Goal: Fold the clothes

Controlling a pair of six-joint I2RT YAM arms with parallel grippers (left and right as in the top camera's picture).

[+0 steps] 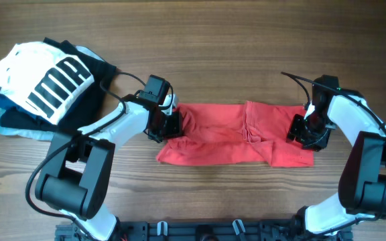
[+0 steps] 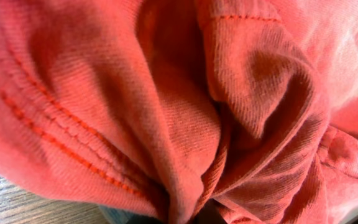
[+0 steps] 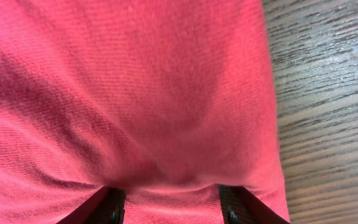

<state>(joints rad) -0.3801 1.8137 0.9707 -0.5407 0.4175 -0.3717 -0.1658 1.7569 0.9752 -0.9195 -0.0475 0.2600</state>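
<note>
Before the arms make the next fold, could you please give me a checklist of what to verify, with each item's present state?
1. Left gripper shut on the red T-shirt's left end: ok.
2. Right gripper hold on the right end: cannot tell; its fingers stand apart with cloth between them.
3. Shirt lying flat as a strip: not ok, bunched by the left gripper.
4. Striped garment apart from the shirt: ok.

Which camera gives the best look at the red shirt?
Overhead: it alone shows the whole shirt, lying as a folded band on the table. The left wrist view shows bunched cloth and a stitched hem; the right wrist view shows smooth cloth close up.
</note>
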